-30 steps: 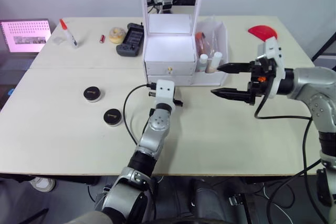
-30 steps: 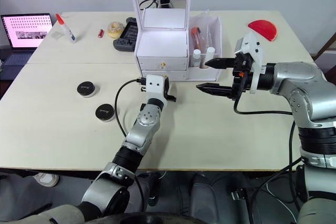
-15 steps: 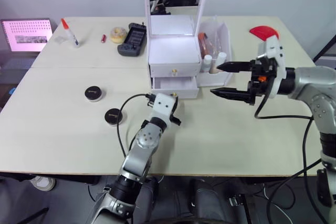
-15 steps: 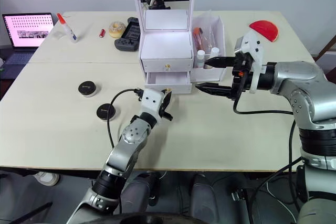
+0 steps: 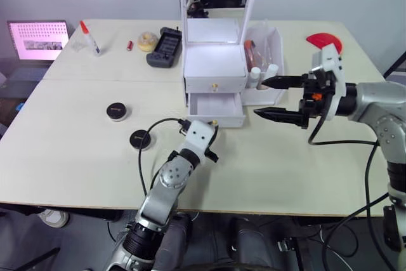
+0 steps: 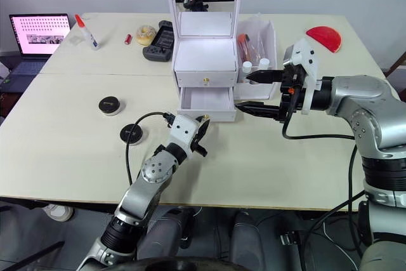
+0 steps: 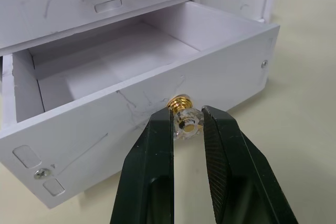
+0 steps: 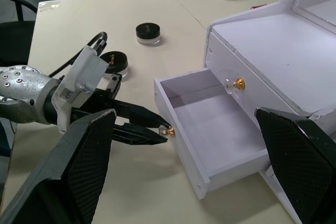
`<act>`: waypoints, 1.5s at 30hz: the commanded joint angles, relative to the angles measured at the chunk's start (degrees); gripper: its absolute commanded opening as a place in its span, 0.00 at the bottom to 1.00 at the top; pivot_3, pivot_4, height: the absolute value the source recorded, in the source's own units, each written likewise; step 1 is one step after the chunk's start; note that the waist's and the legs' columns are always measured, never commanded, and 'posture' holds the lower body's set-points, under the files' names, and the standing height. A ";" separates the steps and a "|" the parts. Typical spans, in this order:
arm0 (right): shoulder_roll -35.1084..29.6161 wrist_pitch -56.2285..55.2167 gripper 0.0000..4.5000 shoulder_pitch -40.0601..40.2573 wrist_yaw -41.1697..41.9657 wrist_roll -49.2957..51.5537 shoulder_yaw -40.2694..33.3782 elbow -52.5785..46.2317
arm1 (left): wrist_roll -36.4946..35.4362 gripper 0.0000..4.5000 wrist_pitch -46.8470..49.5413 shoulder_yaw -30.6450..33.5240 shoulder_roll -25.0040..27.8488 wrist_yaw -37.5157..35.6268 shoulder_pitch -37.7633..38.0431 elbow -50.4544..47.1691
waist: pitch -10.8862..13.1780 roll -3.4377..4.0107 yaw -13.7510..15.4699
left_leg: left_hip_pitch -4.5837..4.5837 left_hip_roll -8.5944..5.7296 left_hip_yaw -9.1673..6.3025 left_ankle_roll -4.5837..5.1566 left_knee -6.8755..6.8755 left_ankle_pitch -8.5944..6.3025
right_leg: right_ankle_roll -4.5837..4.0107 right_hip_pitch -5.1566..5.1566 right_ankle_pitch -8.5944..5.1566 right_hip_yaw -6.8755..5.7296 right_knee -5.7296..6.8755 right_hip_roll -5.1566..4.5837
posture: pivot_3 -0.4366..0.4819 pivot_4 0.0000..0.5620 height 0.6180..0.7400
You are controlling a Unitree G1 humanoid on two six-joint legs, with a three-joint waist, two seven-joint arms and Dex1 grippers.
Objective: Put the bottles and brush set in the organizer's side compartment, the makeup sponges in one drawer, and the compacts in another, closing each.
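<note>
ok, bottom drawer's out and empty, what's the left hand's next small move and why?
Probably let go of the knob: the left hand grips it, the drawer stands wide open, and both compacts lie on the table, unpicked.

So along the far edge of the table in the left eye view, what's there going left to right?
Open laptop → white glue bottle with red cap → small red tube → yellowish ring-shaped roll → black rectangular gadget → white organizer → red half-disc.
</note>
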 commanded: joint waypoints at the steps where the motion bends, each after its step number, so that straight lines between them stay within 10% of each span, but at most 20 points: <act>1: -0.20 -0.07 1.00 -0.61 -0.17 0.96 -1.74 -1.65 | -0.37 0.06 -0.15 -3.79 0.04 -3.31 0.07 -3.90 | 0.00 0.00 0.02 | 0.00 0.00 0.00 0.00 0.00 0.00 | 0.00 0.00 0.00 0.00 0.00 0.00 | 0.48 0.27 0.97; 12: 0.02 -0.43 1.00 -0.85 -0.21 0.75 -1.53 -1.16 | 0.37 0.06 0.26 -4.87 0.47 -4.77 -0.71 -3.34 | 0.00 0.00 0.05 | 0.00 0.00 0.00 0.00 0.00 0.00 | 0.00 0.00 0.00 0.00 -0.01 0.00 | 0.48 0.27 0.97; 21: -0.06 0.10 1.00 -0.64 -0.44 1.45 -1.96 -2.22 | 0.14 0.99 3.40 -3.22 4.05 -7.22 0.89 -10.77 | -0.01 0.01 -0.89 | 0.04 0.10 0.05 0.00 -0.05 0.00 | -0.03 -0.02 -0.01 0.03 0.00 0.06 | 0.48 0.27 0.97; 28: -0.87 2.18 1.00 1.70 -1.77 3.54 -4.37 -5.14 | -5.14 0.99 12.60 2.57 11.31 -12.20 6.75 -24.19 | 0.00 0.02 -1.64 | 0.04 0.10 0.04 0.02 -0.10 -0.01 | -0.02 -0.05 -0.02 0.05 0.01 0.06 | 0.48 0.27 0.97; 36: -4.63 5.38 1.00 17.31 -2.72 7.10 -18.77 -9.84 | -44.52 0.99 24.74 39.17 29.44 -36.42 16.44 -34.19 | 0.03 -0.01 -1.46 | 0.02 0.14 -0.01 0.02 -0.14 -0.04 | -0.08 -0.11 -0.07 0.07 -0.01 0.05 | 0.48 0.27 0.97; 45: -5.17 -0.63 1.00 37.85 1.71 3.28 -38.81 -3.31 | -41.61 0.99 15.88 61.76 54.20 -53.11 14.56 3.91 | 0.01 0.07 -1.68 | 0.05 0.27 0.28 0.03 -0.17 -0.05 | -0.02 -0.14 -0.28 0.00 -0.02 0.04 | 0.48 0.27 0.97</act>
